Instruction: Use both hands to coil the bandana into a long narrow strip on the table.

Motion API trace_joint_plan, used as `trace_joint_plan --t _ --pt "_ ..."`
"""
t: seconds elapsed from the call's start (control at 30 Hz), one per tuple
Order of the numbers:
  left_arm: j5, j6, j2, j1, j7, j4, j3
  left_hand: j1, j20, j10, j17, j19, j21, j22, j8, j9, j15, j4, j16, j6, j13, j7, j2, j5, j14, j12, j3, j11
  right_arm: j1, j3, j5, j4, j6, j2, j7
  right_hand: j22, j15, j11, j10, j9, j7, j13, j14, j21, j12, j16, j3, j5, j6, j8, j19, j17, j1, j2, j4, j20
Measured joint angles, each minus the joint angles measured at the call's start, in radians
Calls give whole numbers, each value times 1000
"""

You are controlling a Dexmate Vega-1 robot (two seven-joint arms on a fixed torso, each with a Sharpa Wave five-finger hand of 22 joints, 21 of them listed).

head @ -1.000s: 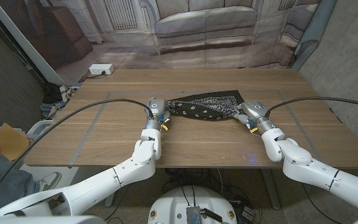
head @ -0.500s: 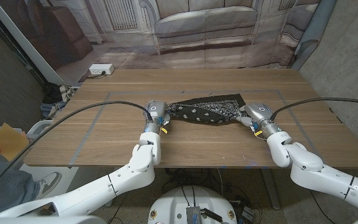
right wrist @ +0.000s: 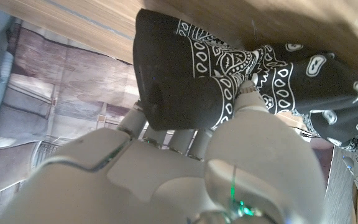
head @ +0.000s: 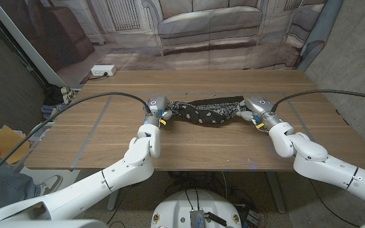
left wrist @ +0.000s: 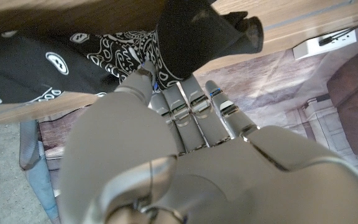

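black paisley bandana (head: 206, 111), bunched narrow strip

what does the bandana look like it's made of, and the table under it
The bandana looks like thin woven cloth, likely cotton: matte black with a white printed paisley pattern, and it bunches into soft folds. The table looks like wood or wood veneer: brown with visible grain and a smooth, low-sheen finish.

We see even, soft light on the brown wooden table (head: 189, 142), with faint shadows and no glare. Both wrist views blur their close grey hands; head view edges bow slightly.
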Motion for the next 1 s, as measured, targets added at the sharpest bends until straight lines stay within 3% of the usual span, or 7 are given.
trace_joint_plan --t 0.4,0.7,1.0 --pt "-187 -31 12 -41 -97 -17 -74 -22 5 18 0 13 -4 0 0 -5 10 13 0 7 8 7 -20 -8 10 -3 1 3 129 -15 40 24 -22 44 163 0 -3 0 11 -1 -4 -1 3 0 0 0 0 -1 7 2 -4 0 0 0 0 4" --pt "-411 -79 8 -63 -143 18 -171 -43 15 16 0 29 -4 0 -5 -7 20 23 0 -5 13 19 -4 -8 27 -3 2 16 204 -33 57 35 -62 66 241 0 -4 4 15 -1 2 -1 11 0 -4 0 4 -1 13 4 9 0 0 0 -4 17" --pt "-632 -109 6 -105 -174 66 -242 -62 29 1 0 43 -4 5 -20 -6 28 42 0 -24 19 38 15 -7 39 -11 5 42 317 -90 46 78 -109 113 328 0 -6 1 20 3 -4 -1 17 10 -4 0 8 -9 18 7 20 -5 0 0 -8 27"
